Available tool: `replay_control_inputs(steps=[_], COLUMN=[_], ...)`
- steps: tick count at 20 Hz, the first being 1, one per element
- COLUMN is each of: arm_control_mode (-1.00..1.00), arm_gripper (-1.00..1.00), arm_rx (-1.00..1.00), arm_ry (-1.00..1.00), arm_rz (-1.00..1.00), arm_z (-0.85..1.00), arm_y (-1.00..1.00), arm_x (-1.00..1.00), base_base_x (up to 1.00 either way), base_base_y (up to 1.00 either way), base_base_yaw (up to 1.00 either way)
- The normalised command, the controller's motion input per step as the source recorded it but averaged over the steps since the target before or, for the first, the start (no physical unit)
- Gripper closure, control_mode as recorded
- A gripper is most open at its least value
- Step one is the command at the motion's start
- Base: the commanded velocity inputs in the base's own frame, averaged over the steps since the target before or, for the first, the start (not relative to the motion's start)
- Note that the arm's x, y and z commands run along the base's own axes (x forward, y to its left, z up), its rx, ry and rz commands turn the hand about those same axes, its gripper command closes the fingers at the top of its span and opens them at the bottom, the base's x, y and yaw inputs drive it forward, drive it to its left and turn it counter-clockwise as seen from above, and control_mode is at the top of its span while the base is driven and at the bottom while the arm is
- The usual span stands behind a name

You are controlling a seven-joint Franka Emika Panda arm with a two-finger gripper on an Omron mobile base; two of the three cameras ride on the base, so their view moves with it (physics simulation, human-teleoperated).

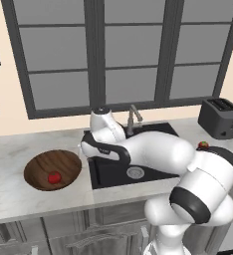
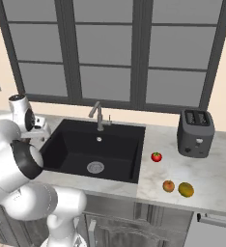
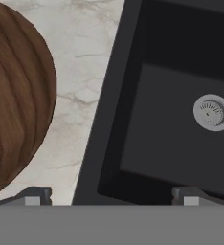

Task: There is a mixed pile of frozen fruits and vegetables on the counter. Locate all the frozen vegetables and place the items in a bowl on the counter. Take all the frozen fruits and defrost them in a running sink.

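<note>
Tomato (image 2: 156, 157) right of sink (image 2: 66, 140), red piece (image 1: 54, 178) in bowl (image 1: 39, 167)

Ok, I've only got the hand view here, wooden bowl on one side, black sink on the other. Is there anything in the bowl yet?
Observer: Yes, one red piece lies in the bowl.
Operator: And what's left to move?
Observer: Three pieces on the counter to the right of the sink: a red tomato-like piece, an orange ball and a yellow-green ball.
Operator: Anything standing near them?
Observer: A dark toaster stands behind them, against the wall.
</note>
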Motion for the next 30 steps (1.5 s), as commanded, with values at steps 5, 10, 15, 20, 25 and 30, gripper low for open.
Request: replay_control_inputs(steps=[5, 10, 15, 20, 25, 30], arm_control_mode=[-1.00, -1.00, -1.00, -1.00, -1.00, -1.00], arm_gripper=[-1.00, -1.00, -1.00, -1.00, -1.00, -1.00], arm_rx=[0.00, 0.00, 0.01, 0.00, 0.00, 0.00], arm_ry=[0.00, 0.00, 0.00, 0.00, -0.01, -0.01], arm_rz=[0.01, 0.00, 0.00, 0.00, 0.01, 0.00], arm_z=[0.00, 0.00, 0.00, 0.00, 0.00, 0.00], arm_y=[-0.28, -0.23, -0.28, -0.43, -0.40, -0.31], arm_x=[0.00, 0.00, 0.00, -0.03, -0.08, -0.01], base_base_x=[0.00, 0.00, 0.00, 0.00, 0.00, 0.00], base_base_y=[0.00, 0.00, 0.00, 0.00, 0.00, 0.00], base_base_yaw=[0.00, 0.00, 0.00, 0.00, 0.00, 0.00])
